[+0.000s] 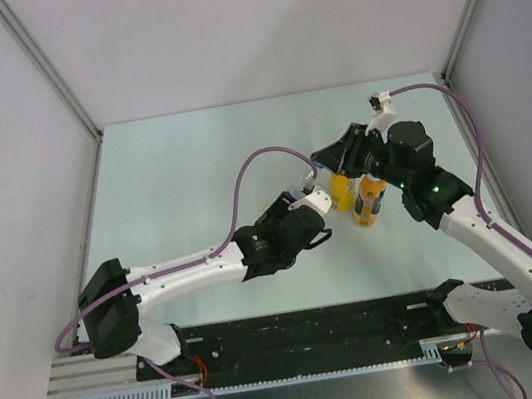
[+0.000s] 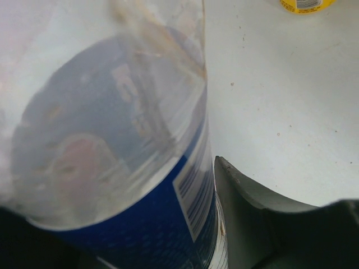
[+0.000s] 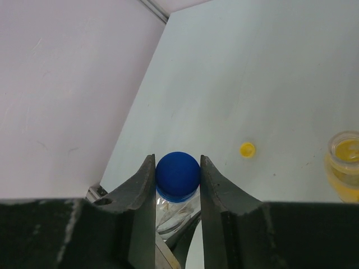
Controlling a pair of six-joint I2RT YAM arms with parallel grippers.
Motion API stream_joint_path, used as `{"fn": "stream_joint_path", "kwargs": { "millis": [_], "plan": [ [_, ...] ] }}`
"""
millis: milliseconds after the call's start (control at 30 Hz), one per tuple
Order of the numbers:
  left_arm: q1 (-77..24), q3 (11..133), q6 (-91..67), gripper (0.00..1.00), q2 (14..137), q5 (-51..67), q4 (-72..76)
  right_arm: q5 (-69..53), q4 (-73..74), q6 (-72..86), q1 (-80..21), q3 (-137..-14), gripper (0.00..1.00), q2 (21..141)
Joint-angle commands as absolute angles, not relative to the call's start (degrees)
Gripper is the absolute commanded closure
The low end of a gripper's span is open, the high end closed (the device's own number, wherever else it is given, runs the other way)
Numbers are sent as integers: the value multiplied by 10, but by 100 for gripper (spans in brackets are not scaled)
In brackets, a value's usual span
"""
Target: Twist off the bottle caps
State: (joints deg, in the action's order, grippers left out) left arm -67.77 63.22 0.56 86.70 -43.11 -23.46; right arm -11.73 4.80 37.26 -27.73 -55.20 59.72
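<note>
your left wrist view shows the clear bottle [image 2: 112, 140] so close that it is blurry, with its top and bottom cut off. in your right wrist view the fingers [image 3: 140, 202] hide most of it below the blue cap [image 3: 178, 175], and the right edge cuts off an open bottle [image 3: 345, 165].

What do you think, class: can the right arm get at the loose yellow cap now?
Probably not yet: the right gripper is shut on the blue cap. The yellow cap lies alone on bare table beyond, but the left gripper with its bottle is in the way.
</note>
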Motion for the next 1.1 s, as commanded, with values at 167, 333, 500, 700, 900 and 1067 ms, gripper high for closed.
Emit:
{"fn": "stream_joint_path", "kwargs": {
  "millis": [167, 333, 500, 700, 900, 1067],
  "plan": [
    [-673, 640, -7, 69, 827, -369, -212, -176, -14, 324, -278, -565, 100, 568],
    [-666, 627, -1, 69, 799, -301, -196, -204, -27, 304, -276, -557, 100, 558],
    [-654, 608, 13, 69, 761, -202, -168, -266, -50, 288, -262, -551, 100, 553],
    [-642, 581, 43, 68, 715, -38, -137, -342, -80, 281, -239, -542, 100, 546],
    [-635, 560, 71, 68, 681, 139, -107, -388, -99, 273, -223, -532, 100, 528],
    [-627, 551, 88, 67, 663, 253, -93, -434, -120, 264, -216, -525, 100, 513]
  ]
}}
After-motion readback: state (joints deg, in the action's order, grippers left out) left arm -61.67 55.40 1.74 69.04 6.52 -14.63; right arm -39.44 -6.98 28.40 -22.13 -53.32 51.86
